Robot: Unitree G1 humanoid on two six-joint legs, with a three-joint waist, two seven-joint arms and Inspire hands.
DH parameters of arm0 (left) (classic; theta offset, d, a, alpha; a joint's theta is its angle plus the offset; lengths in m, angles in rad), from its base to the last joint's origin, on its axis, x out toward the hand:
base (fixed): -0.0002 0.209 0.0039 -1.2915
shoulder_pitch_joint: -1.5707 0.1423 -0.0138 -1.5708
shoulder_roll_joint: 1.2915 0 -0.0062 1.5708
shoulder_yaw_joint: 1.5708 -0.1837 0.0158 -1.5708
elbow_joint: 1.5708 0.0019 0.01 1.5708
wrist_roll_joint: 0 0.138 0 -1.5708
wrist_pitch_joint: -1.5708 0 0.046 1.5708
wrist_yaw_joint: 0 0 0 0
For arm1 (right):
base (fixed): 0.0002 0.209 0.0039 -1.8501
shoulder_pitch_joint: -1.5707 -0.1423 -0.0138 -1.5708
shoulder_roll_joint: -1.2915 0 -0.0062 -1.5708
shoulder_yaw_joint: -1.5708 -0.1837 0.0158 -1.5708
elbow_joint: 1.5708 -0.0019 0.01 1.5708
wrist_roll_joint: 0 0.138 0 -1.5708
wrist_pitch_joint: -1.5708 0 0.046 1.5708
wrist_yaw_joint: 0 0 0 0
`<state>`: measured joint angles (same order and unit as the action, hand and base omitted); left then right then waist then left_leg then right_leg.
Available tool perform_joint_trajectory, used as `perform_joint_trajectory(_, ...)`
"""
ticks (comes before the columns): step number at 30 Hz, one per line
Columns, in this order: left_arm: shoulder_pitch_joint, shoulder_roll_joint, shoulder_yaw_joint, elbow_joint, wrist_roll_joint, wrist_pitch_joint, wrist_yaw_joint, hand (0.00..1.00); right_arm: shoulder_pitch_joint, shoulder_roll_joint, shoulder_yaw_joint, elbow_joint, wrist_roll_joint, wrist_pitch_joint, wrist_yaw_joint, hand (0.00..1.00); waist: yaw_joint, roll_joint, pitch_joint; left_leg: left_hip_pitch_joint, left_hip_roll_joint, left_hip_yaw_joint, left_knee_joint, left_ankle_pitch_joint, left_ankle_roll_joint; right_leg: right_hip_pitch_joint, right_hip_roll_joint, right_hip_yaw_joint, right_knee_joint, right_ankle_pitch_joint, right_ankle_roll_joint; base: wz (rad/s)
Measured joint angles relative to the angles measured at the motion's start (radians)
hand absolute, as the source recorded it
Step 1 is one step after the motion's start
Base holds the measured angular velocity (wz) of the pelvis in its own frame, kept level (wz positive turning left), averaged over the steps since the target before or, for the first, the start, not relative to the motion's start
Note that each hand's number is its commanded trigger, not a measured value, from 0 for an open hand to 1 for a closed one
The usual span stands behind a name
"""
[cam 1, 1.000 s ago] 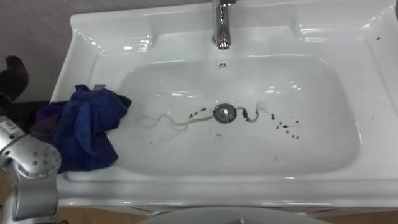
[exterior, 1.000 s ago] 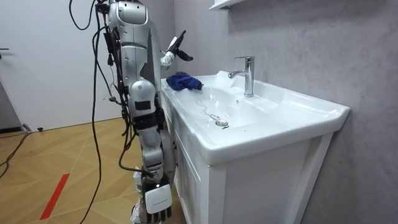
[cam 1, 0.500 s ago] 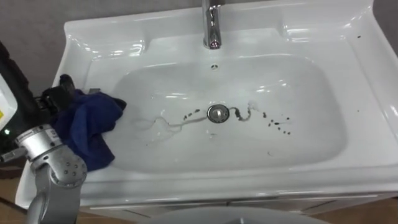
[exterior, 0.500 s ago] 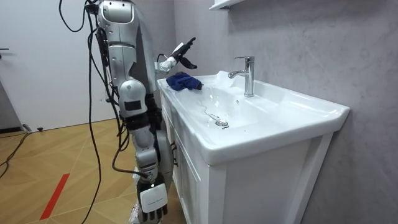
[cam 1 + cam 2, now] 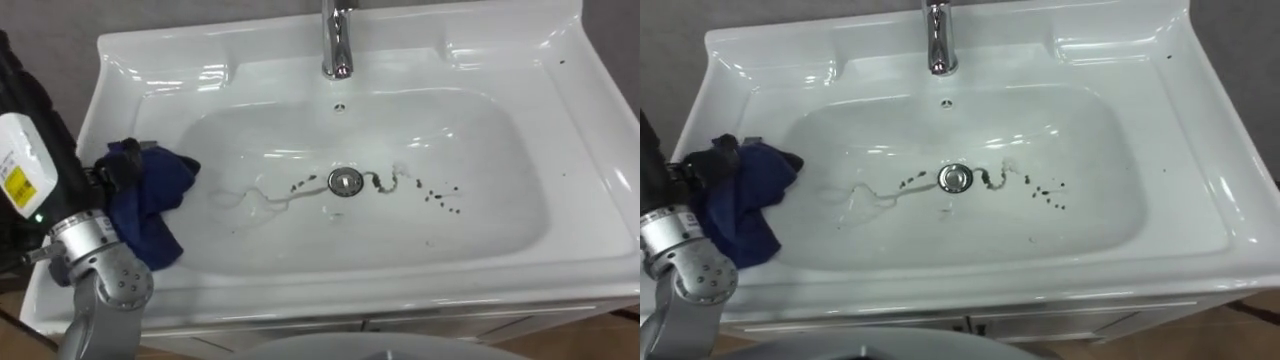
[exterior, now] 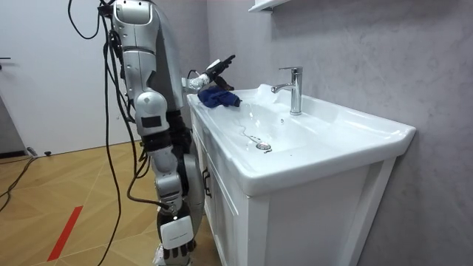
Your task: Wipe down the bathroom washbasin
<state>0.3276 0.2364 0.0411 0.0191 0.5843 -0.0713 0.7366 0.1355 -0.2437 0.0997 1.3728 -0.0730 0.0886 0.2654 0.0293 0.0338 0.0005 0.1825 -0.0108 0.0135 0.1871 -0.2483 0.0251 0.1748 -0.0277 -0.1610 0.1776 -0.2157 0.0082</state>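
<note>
The white basin has dark specks and a smeared trail beside its drain, below the chrome faucet. A crumpled blue cloth lies on the basin's left rim and hangs a little into the bowl. My left hand comes in from the lower left and sits at the cloth's left edge, dark fingers stretched out over it. The room view has this hand just over the cloth, open. My right hand hangs low beside the cabinet. I stand at the basin's front.
A white cabinet carries the basin, against a grey wall. A shelf juts out above the faucet. Wooden floor with a red strip stretches behind me.
My left hand has come down from above the basin's left end to the cloth's edge. The eye view shifted as my body moved slightly away from the basin. The cloth stays in place.
</note>
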Motion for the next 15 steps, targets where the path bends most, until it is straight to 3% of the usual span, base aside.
perform_joint_trajectory(8,0.000,0.000,-0.043,0.078,0.000,0.000,-0.023,0.00,-0.016,0.000,-0.001,-0.001,-0.009,0.001,0.000,0.00,-0.019,0.004,0.0004,-0.003,0.000,0.000,-0.001,0.000,0.000,-0.002,0.000,-0.001,0.008,0.000,0.000,0.00)
perform_joint_trajectory(15,0.000,-0.002,-0.079,0.081,0.000,0.000,-0.023,0.00,-0.026,0.005,0.014,0.006,-0.012,0.001,-0.004,0.00,-0.033,0.003,0.0003,0.000,0.000,-0.001,-0.008,0.000,0.000,-0.005,0.000,-0.002,0.006,0.000,0.000,0.00)
